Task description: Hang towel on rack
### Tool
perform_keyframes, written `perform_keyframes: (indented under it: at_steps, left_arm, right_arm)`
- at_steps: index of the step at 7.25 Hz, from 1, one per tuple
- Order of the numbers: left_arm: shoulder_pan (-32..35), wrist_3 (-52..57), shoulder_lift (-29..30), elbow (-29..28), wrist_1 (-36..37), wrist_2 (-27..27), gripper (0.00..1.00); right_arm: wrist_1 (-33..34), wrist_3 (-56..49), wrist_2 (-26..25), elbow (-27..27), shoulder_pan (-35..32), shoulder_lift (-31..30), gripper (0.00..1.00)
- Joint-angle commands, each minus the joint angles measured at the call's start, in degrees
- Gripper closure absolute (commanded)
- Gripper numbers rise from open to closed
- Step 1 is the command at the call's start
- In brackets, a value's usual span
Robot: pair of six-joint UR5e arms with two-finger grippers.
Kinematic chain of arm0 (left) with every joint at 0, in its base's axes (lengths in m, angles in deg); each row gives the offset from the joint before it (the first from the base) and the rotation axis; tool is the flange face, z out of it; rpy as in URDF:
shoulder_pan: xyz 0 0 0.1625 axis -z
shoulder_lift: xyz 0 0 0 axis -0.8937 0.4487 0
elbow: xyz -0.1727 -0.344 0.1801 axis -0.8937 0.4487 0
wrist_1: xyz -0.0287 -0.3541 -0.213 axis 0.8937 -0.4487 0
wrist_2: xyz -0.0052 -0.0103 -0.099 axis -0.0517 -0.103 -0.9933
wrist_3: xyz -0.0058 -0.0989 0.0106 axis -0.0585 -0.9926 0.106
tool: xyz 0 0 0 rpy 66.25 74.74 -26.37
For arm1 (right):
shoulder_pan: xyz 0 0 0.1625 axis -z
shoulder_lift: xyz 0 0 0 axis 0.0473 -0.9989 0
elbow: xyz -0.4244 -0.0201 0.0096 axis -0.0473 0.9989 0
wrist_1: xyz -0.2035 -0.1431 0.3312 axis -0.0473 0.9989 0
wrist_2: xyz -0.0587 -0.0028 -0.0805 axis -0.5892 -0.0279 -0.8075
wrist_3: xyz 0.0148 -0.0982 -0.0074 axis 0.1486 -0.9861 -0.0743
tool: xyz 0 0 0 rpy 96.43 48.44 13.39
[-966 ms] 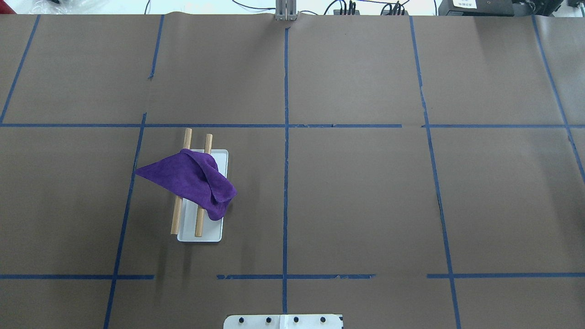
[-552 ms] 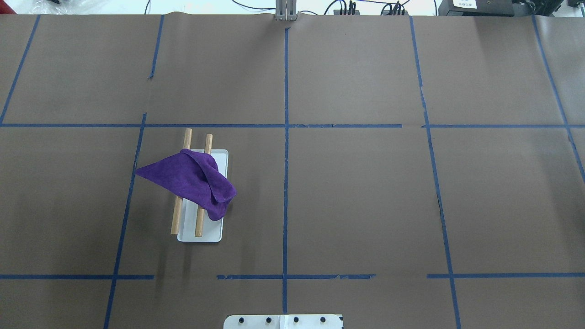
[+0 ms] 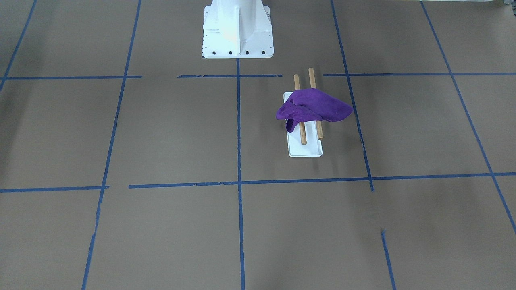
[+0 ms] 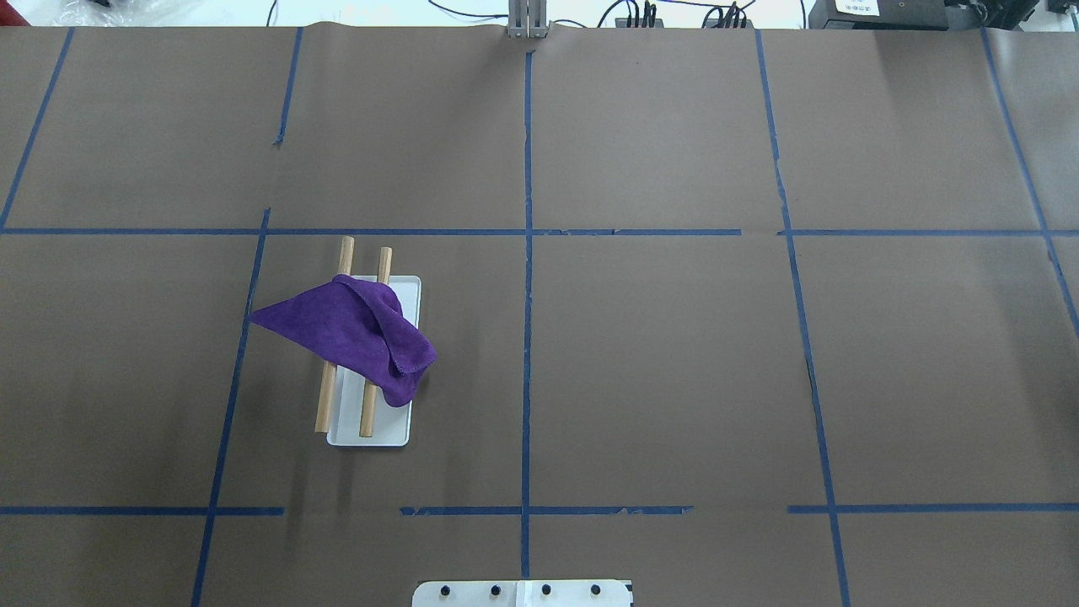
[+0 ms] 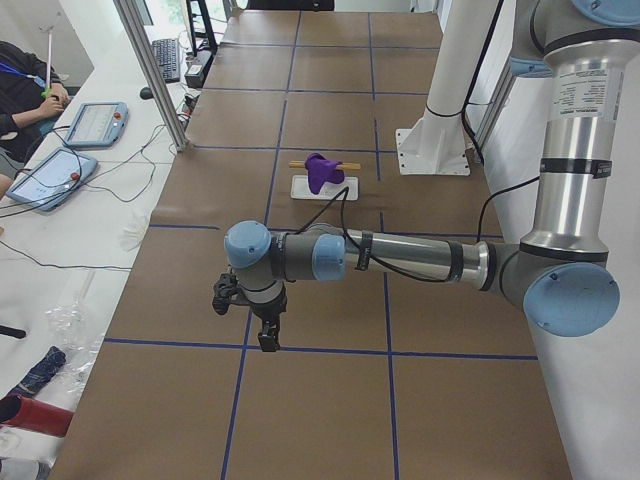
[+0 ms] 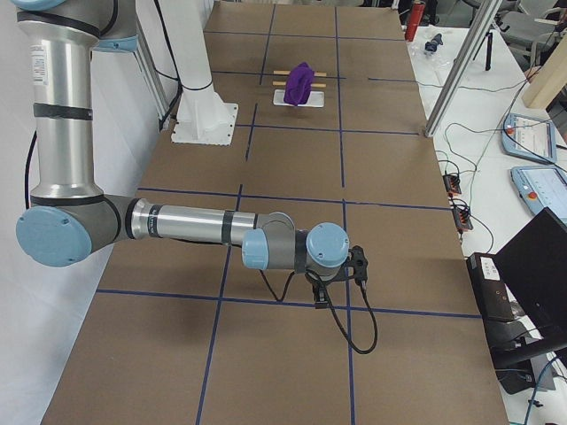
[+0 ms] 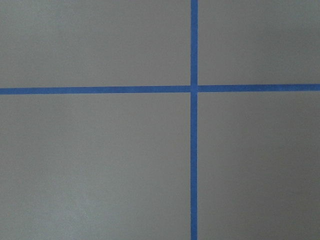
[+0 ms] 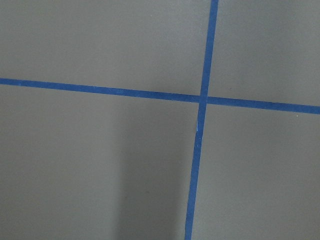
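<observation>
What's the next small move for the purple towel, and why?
Probably none beyond leaving both arms back: the purple towel drapes across both wooden dowels of the rack, and the left gripper and right gripper hang over bare brown table, well away from it.

Tallies to one rack [image 4: 393,423], bearing two wooden dowels [image 4: 367,413] and one purple towel [image 4: 354,333] draped over both. Adds one white pedestal [image 3: 237,28] near the rack on the robot's side, plus two arms, the left arm [image 5: 400,258] and the right arm [image 6: 186,223], each well apart from the rack. Ends with two grey-blue tablets [image 5: 95,123] and one person [image 5: 20,90], farther still from the rack, on the operators' side.
</observation>
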Motion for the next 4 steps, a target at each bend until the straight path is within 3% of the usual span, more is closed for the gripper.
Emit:
perform_keyframes:
  at_steps: [1, 3, 4]
  left_arm:
    - [1.04, 2.52, -0.45, -0.01, -0.07, -0.05, 0.00]
    - [1.48, 3.05, -0.54, -0.28, -0.16, -0.49, 0.00]
    - [1.83, 3.66, -1.84, -0.28, -0.25, -4.58, 0.00]
  right_arm:
    - [0.00, 0.00, 0.00, 0.10, -0.01, -0.12, 0.00]
    - [-0.09, 0.00, 0.00, 0.19, -0.01, -0.12, 0.00]
    - [-0.09, 0.00, 0.00, 0.19, -0.01, -0.03, 0.00]
